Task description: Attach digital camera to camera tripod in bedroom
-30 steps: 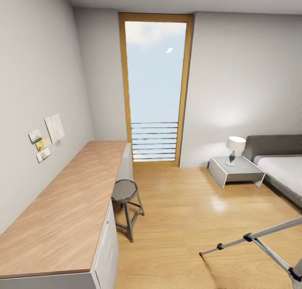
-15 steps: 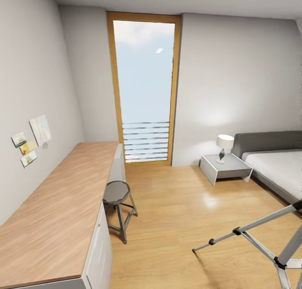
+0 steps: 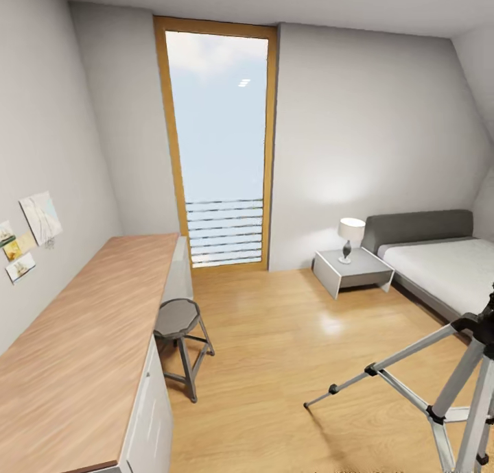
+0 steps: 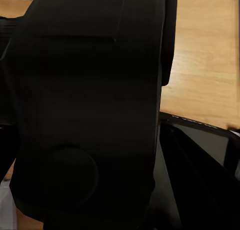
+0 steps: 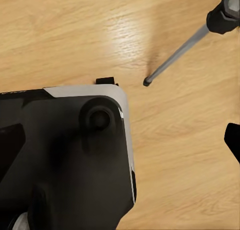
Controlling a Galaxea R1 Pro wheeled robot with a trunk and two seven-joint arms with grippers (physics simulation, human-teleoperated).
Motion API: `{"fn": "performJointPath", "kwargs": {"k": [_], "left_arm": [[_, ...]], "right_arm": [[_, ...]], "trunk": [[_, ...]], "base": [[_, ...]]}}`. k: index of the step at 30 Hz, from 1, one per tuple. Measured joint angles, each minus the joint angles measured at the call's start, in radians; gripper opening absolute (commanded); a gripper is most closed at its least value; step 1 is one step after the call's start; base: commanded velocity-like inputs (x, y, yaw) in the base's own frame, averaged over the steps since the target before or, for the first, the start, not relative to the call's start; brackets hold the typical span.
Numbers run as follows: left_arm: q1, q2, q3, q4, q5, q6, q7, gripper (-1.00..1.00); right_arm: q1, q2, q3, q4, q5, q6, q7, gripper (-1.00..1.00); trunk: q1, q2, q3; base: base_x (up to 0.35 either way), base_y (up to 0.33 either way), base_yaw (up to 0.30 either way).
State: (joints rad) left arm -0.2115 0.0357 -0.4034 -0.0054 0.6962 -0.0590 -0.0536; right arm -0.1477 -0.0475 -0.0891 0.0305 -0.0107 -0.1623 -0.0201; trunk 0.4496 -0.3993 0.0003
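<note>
**Tripod at the frame edge, tools unreadable**

At the head view's lower right corner, the tripod [image 3: 439, 384] is standing on the wood floor [image 3: 288, 363], partly cut off by the frame edge: two silver legs and black joints are showing, while its dark head is barely peeking in at the right border. One leg is stretching toward the room's middle, ending in a black foot. Behind it, the bed [image 3: 439, 267] is lying against the far wall, its right part running out of frame, with a nightstand [image 3: 353, 271] and lamp [image 3: 350, 236] just beside it. Along the left wall the worktop [image 3: 89, 336] is running toward the tall window [image 3: 218, 144], a stool [image 3: 178, 322] standing next to it.

From the left wrist, a large black shape is blocking most of the picture; what it is cannot be told, nor whether the left tool is open or closed. From the right wrist, a black-and-grey body is covering the lower left, and a tripod leg [image 5: 175, 57] is slanting over the floor beyond it. The right tool's state cannot be told either.
</note>
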Motion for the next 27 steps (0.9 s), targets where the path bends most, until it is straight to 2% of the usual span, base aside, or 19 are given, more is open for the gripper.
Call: {"fn": "performJointPath", "kwargs": {"k": [3,5,11,17,18,27], "left_arm": [[0.000,0.000,-0.001,0.000,-0.001,0.000,-0.008,-1.00],[0.000,0.001,-0.002,-0.001,-0.002,0.003,-0.079,-1.00],[0.000,0.004,-0.003,0.000,-0.001,0.005,-0.162,-1.00],[0.000,0.005,-0.004,0.000,-0.010,0.006,-0.187,-1.00],[0.000,0.005,-0.005,0.000,-0.028,0.008,-0.192,-1.00],[0.000,0.002,-0.006,-0.001,-0.106,0.041,-0.194,-1.00]], "right_arm": [[0.000,0.000,0.000,0.000,0.000,0.000,0.000,1.00],[0.000,-0.001,0.000,0.000,0.000,0.000,0.000,1.00],[0.000,-0.001,0.000,0.000,0.000,0.000,0.000,1.00],[0.000,-0.002,0.000,0.000,0.000,0.000,0.000,1.00],[0.000,-0.003,0.000,0.000,-0.001,0.000,0.000,1.00],[0.000,-0.003,0.000,0.000,0.000,0.000,0.000,1.00]], "trunk": [[0.000,0.000,0.000],[0.000,0.000,0.000],[0.000,0.000,0.000],[0.000,0.000,0.000],[0.000,0.000,0.000],[0.000,0.000,0.000]], "base": [[0.000,0.000,-0.155],[0.000,0.000,-0.155],[0.000,0.000,-0.155],[0.000,0.000,-0.155],[0.000,0.000,-0.155],[0.000,0.000,-0.155]]}}
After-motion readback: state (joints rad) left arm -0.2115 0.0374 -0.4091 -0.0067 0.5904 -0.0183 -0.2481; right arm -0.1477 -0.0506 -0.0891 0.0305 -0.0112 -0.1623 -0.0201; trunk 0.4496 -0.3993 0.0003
